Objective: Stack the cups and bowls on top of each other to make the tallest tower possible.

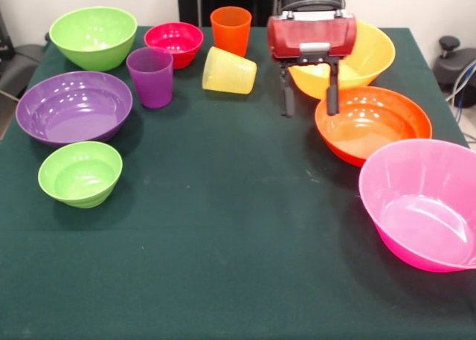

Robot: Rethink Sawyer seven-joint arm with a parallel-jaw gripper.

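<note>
- Large pink bowl (pixel 424 206): upright, at the right edge, nearest the camera.
- Orange-red bowl (pixel 372 123): upright, just behind the pink one.
- Yellow-orange bowl (pixel 364 57): behind the orange-red bowl, partly hidden.
- Purple bowl (pixel 73 107): upright, on the left.
- Small green bowl (pixel 79 173): just in front of the purple bowl.
- Medium green bowl (pixel 93 36): far left, upright.
- Small red bowl (pixel 173 43): upright, at the far side.
- Purple cup (pixel 150 77): upright, beside the purple bowl.
- Yellow cup (pixel 228 71): lying on its side.
- Orange cup (pixel 230 30): upright, behind the yellow cup.
</note>
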